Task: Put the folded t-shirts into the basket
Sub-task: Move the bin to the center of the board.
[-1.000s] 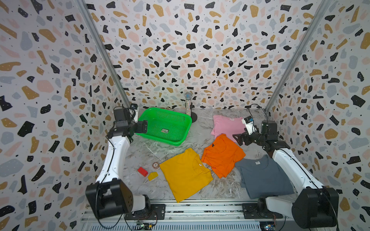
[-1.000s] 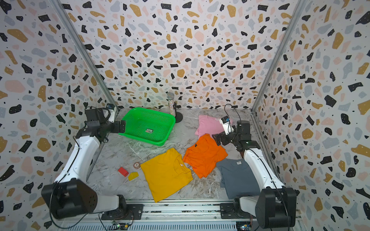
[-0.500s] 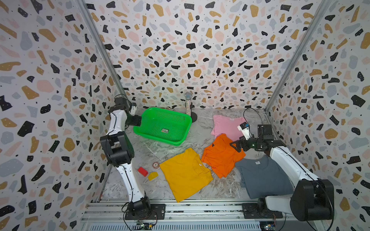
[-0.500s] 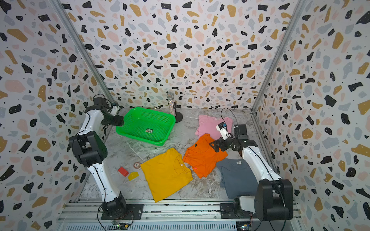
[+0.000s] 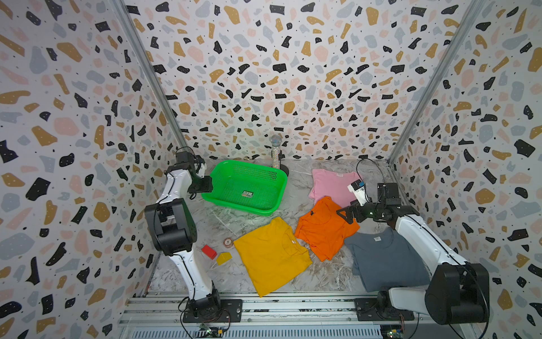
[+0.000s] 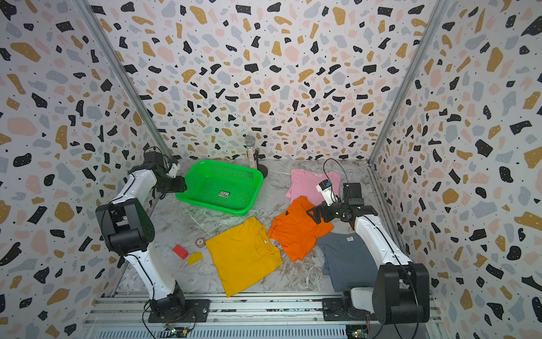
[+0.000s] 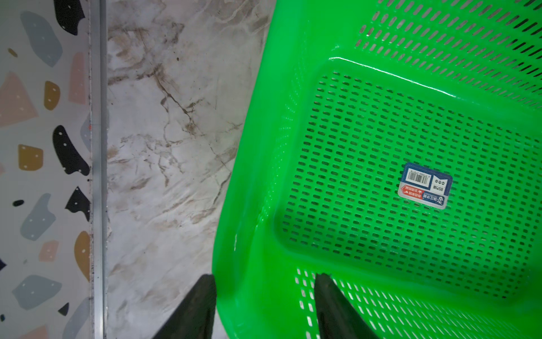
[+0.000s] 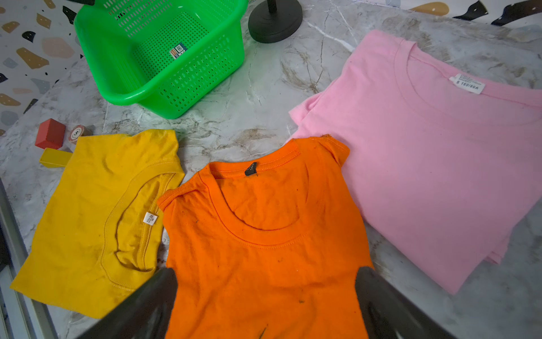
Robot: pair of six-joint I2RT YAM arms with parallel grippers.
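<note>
L gripper [image 7: 265, 277] is set astride the basket [image 5: 234, 204] rim at its left corner, prob. to steady it; clamped or not can't be told. Basket is left empty, far-left on the table [image 5: 223, 229]. R gripper [image 8: 267, 273] is held spread over the orange t-shirt [image 5: 322, 234], which is laid flat mid-table. Its collar is pointed twd the back wall [image 5: 278, 73], long axis near-to-far, slightly skewed.

Glossy green plastic basket [image 5: 240, 207], matt cloth orange tee [image 5: 322, 234] & pink tee [image 5: 331, 183], smooth marble-look table [image 5: 225, 226]
</note>
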